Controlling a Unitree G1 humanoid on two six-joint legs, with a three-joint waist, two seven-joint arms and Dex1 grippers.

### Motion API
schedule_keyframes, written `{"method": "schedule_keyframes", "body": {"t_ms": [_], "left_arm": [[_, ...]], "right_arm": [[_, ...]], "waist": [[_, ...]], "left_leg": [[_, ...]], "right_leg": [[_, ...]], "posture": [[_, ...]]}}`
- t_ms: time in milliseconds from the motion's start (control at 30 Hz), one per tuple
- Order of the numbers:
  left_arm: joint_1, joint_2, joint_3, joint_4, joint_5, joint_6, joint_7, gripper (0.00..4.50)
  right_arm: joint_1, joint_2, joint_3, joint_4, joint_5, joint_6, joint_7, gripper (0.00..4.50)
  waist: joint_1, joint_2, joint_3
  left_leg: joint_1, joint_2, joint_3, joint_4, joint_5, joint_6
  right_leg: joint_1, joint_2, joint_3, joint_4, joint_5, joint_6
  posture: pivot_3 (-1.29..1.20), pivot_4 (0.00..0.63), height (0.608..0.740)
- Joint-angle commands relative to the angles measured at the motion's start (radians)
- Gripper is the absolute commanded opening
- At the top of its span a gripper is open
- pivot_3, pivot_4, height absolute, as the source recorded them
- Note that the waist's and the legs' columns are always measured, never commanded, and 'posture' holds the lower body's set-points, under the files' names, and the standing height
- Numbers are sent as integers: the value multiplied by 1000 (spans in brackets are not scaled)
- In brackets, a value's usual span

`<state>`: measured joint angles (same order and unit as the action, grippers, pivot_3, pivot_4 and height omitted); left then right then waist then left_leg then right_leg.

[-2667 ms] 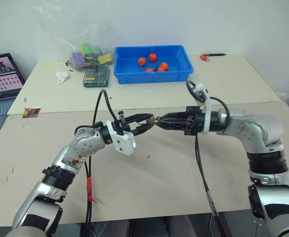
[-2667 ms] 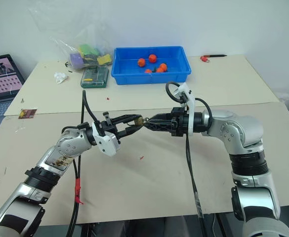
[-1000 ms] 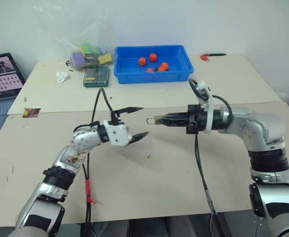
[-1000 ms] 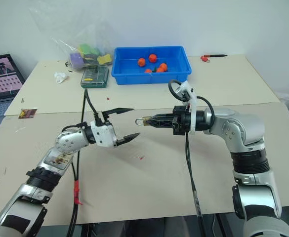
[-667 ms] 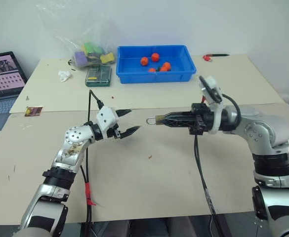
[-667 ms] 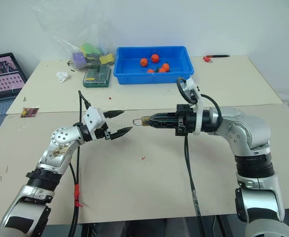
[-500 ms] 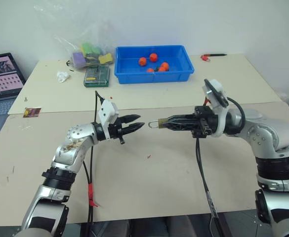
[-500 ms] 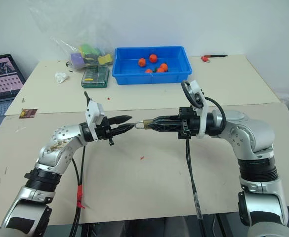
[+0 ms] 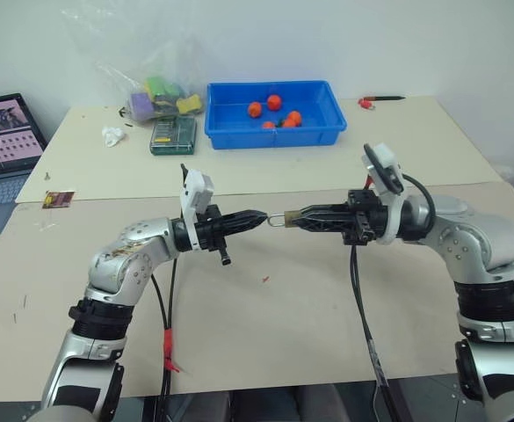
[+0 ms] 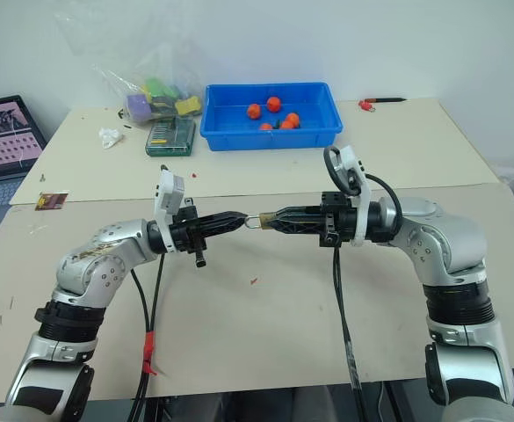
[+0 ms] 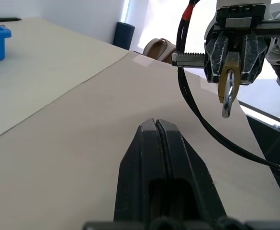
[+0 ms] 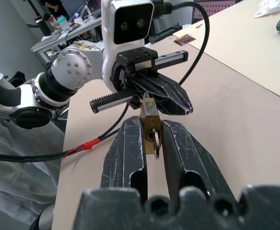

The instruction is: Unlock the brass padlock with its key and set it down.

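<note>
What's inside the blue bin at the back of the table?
The blue bin holds several small orange-red balls and something small and dark green among them. Its front wall hides the nearest part of its floor.

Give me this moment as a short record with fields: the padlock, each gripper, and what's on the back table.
padlock: brass padlock in the air above the table, pinched between the right gripper's fingers, silver shackle pointing at the left gripper
right gripper: shut on the padlock, pointing level at the left one
left gripper: shut, nothing between its fingers, tip just short of the shackle
back table: blue bin with small orange-red balls, clear bag of coloured items, laptop at the far left
</note>
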<state>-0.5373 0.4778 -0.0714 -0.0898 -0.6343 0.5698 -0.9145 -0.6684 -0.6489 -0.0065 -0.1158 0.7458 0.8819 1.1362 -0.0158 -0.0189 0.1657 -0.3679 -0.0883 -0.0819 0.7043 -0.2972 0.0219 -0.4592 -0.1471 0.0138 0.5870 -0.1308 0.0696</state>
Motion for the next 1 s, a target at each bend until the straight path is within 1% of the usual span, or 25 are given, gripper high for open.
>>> {"method": "schedule_keyframes", "body": {"t_ms": [33, 500, 633, 767, 1000], "left_arm": [[-19, -11, 7, -21, 16, -18, 1, 47], [-15, -45, 5, -39, 36, -3, -8, 47], [-5, -43, -1, -100, 18, 15, -7, 47], [-33, -48, 24, -161, -20, 66, 25, 47], [-31, -37, 46, -194, -37, 102, 55, 47]], "right_arm": [[-20, -6, -8, -12, -1, -25, 7, 97], [-67, 23, 31, 55, -52, -67, 21, 97], [-76, 31, 40, 88, -73, -91, 37, 97], [-81, 42, 61, 125, -101, -121, 58, 97], [-94, 58, 81, 180, -140, -163, 93, 97]], "waist": [[0, 0, 0], [2, 0, 0], [1, 0, 0], [1, 0, 0], [-1, 0, 0]], "left_leg": [[0, 0, 0, 0, 0, 0], [0, 0, 0, 0, 0, 0], [0, 0, 0, 0, 0, 0], [0, 0, 0, 0, 0, 0], [0, 0, 0, 0, 0, 0]], "right_leg": [[0, 0, 0, 0, 0, 0], [0, 0, 0, 0, 0, 0], [0, 0, 0, -1, 0, 0], [0, 0, 0, 0, 0, 0], [0, 0, 0, 0, 0, 0]], "posture": [[0, 150, 740], [0, 150, 740], [0, 150, 740], [0, 150, 740], [0, 150, 740]]}}
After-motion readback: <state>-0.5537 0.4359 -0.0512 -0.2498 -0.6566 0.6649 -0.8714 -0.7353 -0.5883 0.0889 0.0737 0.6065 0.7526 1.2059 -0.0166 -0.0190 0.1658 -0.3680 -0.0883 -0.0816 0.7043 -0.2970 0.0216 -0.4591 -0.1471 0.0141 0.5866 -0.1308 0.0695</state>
